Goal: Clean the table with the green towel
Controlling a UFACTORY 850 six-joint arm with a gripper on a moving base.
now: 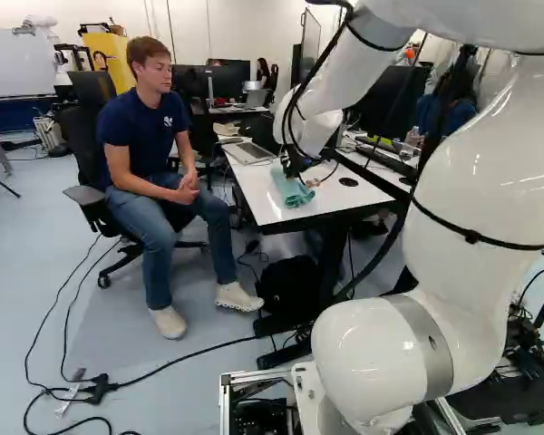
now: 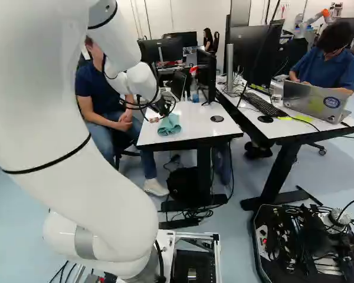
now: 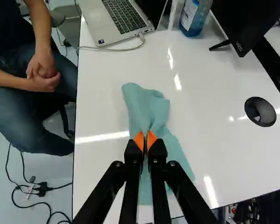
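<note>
My gripper (image 1: 295, 169) is low over the white table (image 1: 265, 201), at the green towel (image 1: 293, 189). In the wrist view the gripper (image 3: 145, 141) has its orange pads nearly together, pinching a gathered fold of the towel (image 3: 151, 108). The cloth lies loosely crumpled on the tabletop (image 3: 214, 140), part of it ahead of the fingers and part beneath and beside them. The fingers hide some of its middle. The right base view shows the towel (image 2: 170, 125) close to the table's near edge.
A laptop (image 3: 119, 21) with a cable and a blue bottle (image 3: 194, 17) stand at the far end of the table. A monitor (image 3: 252, 21) and a round black desk inset (image 3: 260, 111) are to one side. A seated person (image 1: 154, 136) is close beside the table's other edge.
</note>
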